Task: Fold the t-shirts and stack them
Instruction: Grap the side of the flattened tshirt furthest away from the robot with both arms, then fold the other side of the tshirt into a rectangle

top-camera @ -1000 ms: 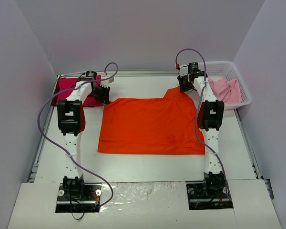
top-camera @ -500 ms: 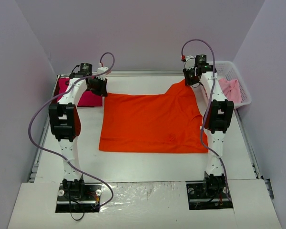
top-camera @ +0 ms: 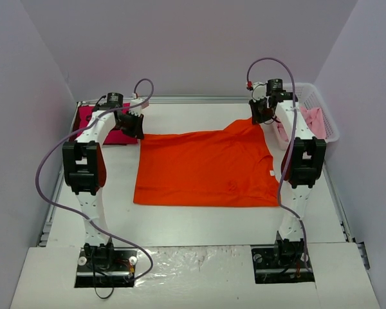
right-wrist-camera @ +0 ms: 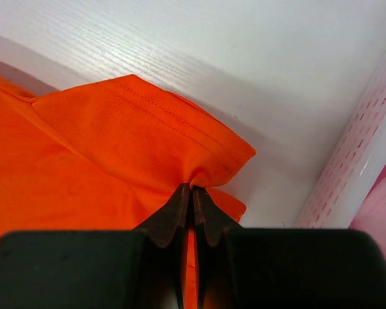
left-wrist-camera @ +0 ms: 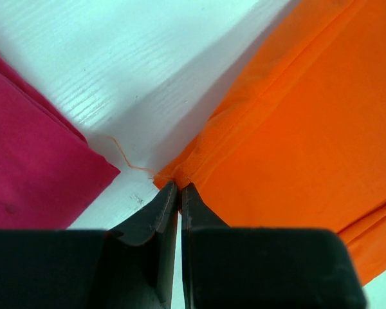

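A bright orange t-shirt (top-camera: 206,168) lies spread over the middle of the table. My left gripper (left-wrist-camera: 179,187) is shut on its far-left corner (top-camera: 143,136). My right gripper (right-wrist-camera: 192,188) is shut on the sleeve at its far-right corner (top-camera: 248,125), lifting the cloth a little. A magenta-red t-shirt (top-camera: 92,122) lies folded at the far left, also seen beside the left fingers (left-wrist-camera: 32,154). A pale pink t-shirt (top-camera: 314,121) lies crumpled in the basket.
The white lattice basket (top-camera: 309,93) stands at the far right, close to my right gripper; its wall (right-wrist-camera: 360,161) fills the right edge of the right wrist view. A purple cable loops over each arm. Grey walls close in the table.
Both grippers have lifted the orange shirt's far edge and moved slightly apart. The cloth is now wider and raised at its far edge; the right sleeve moved toward the basket.
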